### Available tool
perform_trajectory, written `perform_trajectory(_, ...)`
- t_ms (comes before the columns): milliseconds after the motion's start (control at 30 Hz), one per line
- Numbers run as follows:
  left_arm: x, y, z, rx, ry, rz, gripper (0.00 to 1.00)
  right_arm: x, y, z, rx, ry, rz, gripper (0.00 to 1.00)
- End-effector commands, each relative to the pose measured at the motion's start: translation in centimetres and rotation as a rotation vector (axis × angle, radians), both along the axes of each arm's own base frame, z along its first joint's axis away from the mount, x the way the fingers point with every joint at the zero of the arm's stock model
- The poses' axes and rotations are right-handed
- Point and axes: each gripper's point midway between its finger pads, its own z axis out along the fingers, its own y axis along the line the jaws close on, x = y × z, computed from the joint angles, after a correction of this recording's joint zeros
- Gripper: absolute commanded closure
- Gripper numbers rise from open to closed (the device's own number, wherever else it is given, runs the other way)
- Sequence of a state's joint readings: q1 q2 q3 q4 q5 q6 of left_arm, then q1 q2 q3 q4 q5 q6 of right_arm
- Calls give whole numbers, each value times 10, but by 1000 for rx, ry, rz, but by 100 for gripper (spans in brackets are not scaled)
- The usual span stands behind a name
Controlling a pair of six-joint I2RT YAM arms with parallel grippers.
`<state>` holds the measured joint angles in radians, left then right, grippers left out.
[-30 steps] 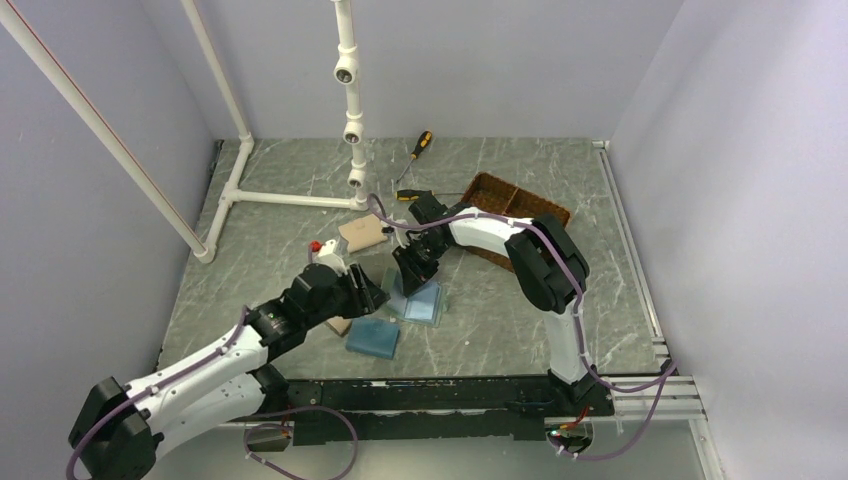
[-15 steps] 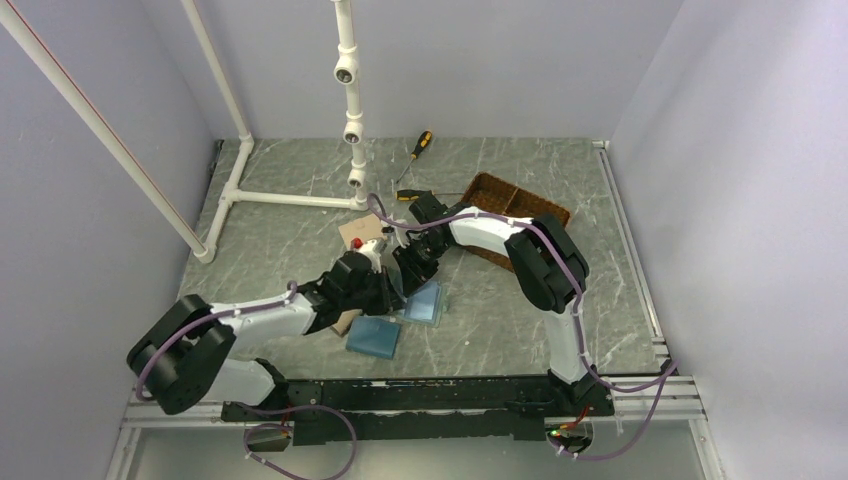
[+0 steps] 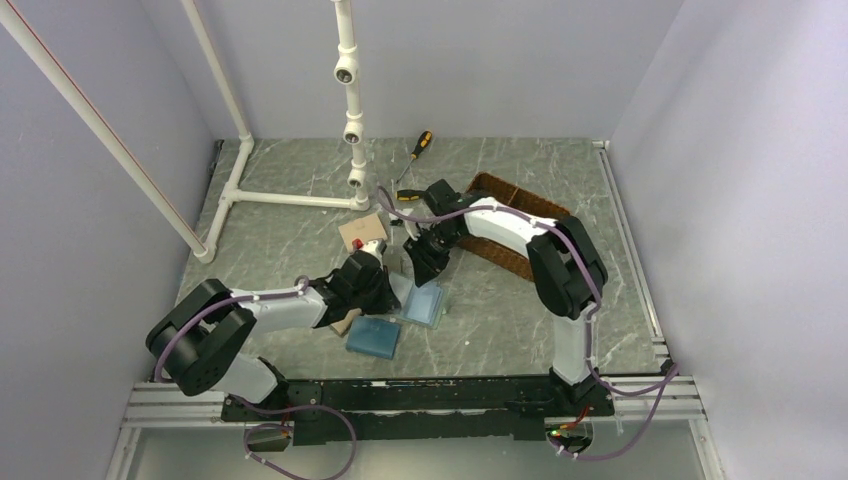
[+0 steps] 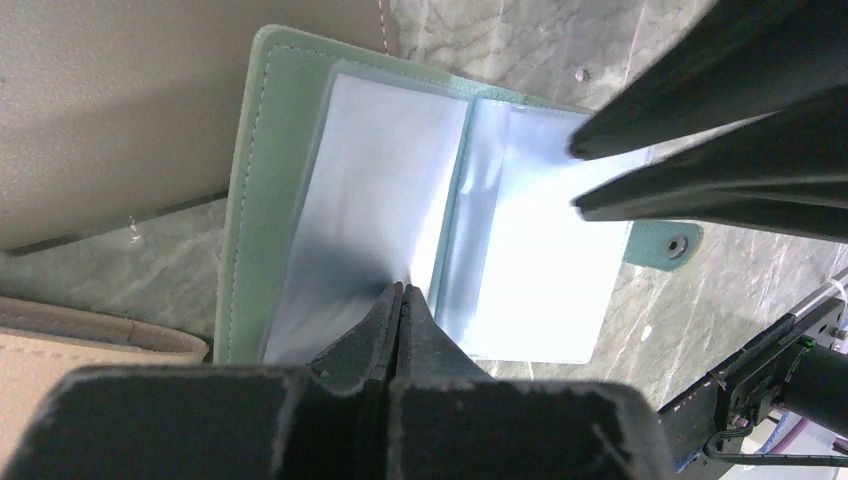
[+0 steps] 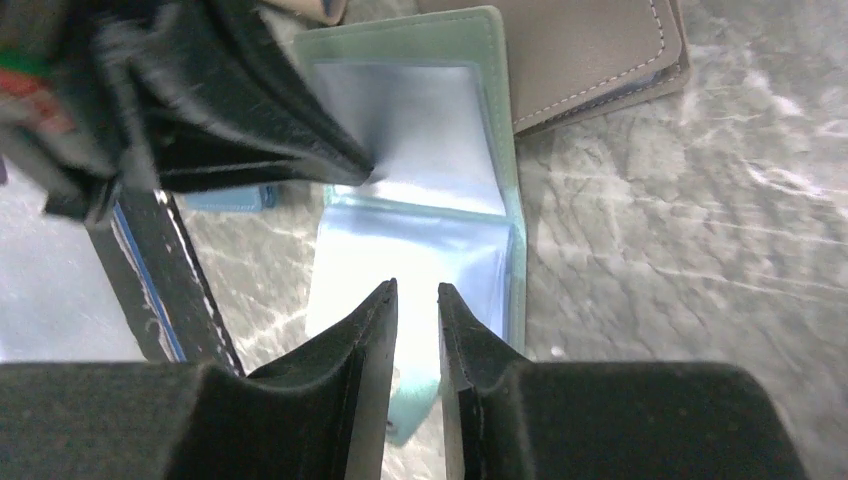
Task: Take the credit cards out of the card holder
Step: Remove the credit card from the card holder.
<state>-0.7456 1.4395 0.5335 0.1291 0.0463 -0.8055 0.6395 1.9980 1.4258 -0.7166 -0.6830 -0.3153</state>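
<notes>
The sage-green card holder (image 4: 245, 200) lies open on the table, its pale blue-green pockets facing up; it also shows in the top view (image 3: 425, 303) and in the right wrist view (image 5: 420, 130). The pockets glare white, and I cannot make out any credit card. My left gripper (image 4: 402, 287) is shut, its tips pressed on the left panel beside the centre fold. My right gripper (image 5: 417, 287) is open by a narrow gap, and hovers just over the panel with the snap tab (image 4: 675, 245). The two grippers are close together (image 3: 405, 272).
A darker blue wallet (image 3: 373, 338) lies just in front of the card holder. A tan wallet (image 3: 362, 232) lies behind it, and a grey-brown one (image 5: 590, 50) touches its edge. A woven basket (image 3: 500, 183), a screwdriver (image 3: 420, 145) and a white pipe frame (image 3: 350, 100) stand at the back.
My left arm has moved down and slightly to the right, and its shut tips have come down on the open card holder. My right gripper has shifted slightly right over the other panel.
</notes>
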Motion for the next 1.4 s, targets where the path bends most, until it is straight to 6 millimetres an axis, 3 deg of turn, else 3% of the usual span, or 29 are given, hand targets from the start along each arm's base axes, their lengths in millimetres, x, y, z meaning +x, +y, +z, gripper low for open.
perform_trajectory(0, 6, 4, -6, 46, -10, 17, 100, -5, -14, 29, 36, -125, 125, 75)
perform_trajectory(133, 5, 5, -6, 42, -14, 18, 100, -9, -26, 21, 0, -155, 161, 75)
perform_trajectory(367, 2, 8, -7, 39, -9, 24, 100, 6, -49, 8, -116, -211, 126, 75)
perform_trajectory(467, 2, 8, -6, 36, -12, 25, 100, 3, -58, 1, -141, -205, 134, 75)
perform_trajectory(700, 2, 1, 1, 4, -19, 4, 98, -12, -53, -2, -97, -132, 160, 72)
perform_trajectory(1067, -1, -12, 24, -86, -46, -40, 76, -4, -51, -27, -162, -82, 73, 75)
perform_trajectory(1367, -5, -17, 15, -91, -15, -74, 44, -2, -40, -31, -140, -39, 17, 87)
